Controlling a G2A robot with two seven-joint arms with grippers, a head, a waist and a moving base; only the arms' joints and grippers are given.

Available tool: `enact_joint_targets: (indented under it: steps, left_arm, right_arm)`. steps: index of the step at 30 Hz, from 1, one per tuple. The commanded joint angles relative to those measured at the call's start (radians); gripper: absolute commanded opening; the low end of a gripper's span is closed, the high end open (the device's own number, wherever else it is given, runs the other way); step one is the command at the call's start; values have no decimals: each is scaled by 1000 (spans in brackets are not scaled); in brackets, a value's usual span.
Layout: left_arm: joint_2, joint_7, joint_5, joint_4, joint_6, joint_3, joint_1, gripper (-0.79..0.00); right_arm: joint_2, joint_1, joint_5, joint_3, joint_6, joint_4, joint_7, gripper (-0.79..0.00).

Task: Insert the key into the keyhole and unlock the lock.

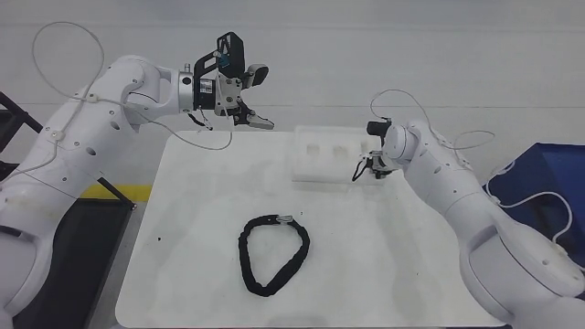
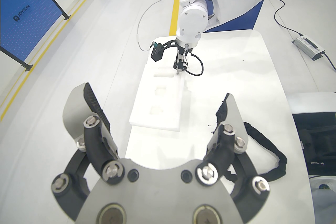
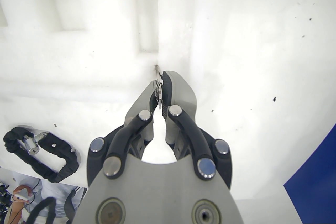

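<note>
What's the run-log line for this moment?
right jaws: shut on key, at foam block edge | left jaws: open, empty, apart from chain lock | chain lock: lying on table, keyhole empty

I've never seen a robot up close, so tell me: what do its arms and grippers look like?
The left arm and right arm are smooth, rounded white shells with thin white cables looping alongside. The left gripper and right gripper each have two silver-grey fingers with ribbed black pads, curved black links and shiny round bolts.
</note>
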Motion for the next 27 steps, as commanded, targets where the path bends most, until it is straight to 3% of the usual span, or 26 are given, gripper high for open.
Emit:
enact_joint_targets:
  steps: [1,8,13,18,27]
  left_arm:
    - [0,0,0,0,0,0,0,0]
    - [0,0,0,0,0,0,0,0]
    - [0,0,0,0,0,0,0,0]
    - [0,0,0,0,0,0,0,0]
    - [0,0,0,0,0,0,0,0]
  right_arm:
    - [0,6,-6,4,6,-5,6,-785]
    - [19,20,-24,38,15,-76,33,-785]
    - [58,1,-20,92,-24,-193,47,-785]
    - [123,-62,-40,177,-61,-376,54,-785]
    - [268,-327,83,503,-309,-807,105,-785]
